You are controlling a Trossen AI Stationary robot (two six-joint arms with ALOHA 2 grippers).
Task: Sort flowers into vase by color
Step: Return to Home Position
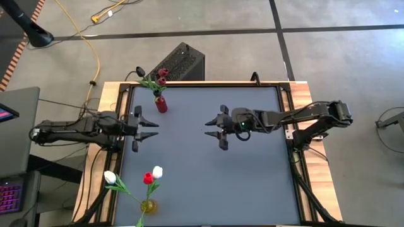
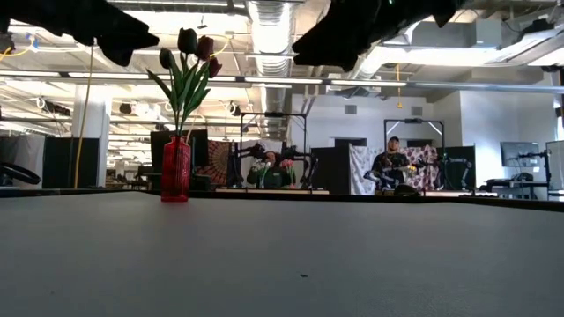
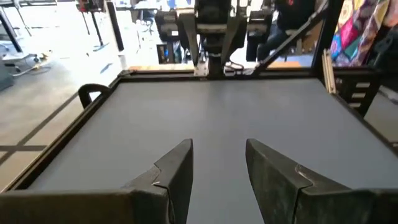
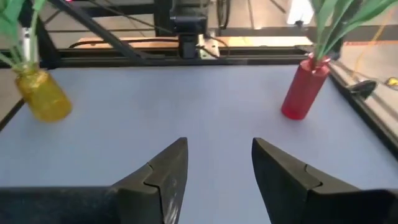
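A red vase (image 1: 161,104) stands near the table's far left corner with dark red and blue-black tulips (image 1: 161,76) stuck in it by their stems; it also shows in the low view (image 2: 175,169) and the right wrist view (image 4: 303,90). A yellow vase (image 1: 148,205) at the near left edge holds two white tulips (image 1: 110,177) and a red tulip (image 1: 148,178); the right wrist view shows it too (image 4: 42,94). My left gripper (image 1: 150,126) hovers open at the table's left side. My right gripper (image 1: 214,128) hovers open at mid-table, facing it. Neither holds anything.
A bare grey tabletop (image 1: 208,176) stretches between the two grippers and toward the near and right edges. A black box (image 1: 183,63) sits on the floor beyond the far edge. People and equipment (image 2: 397,167) show in the room behind the table.
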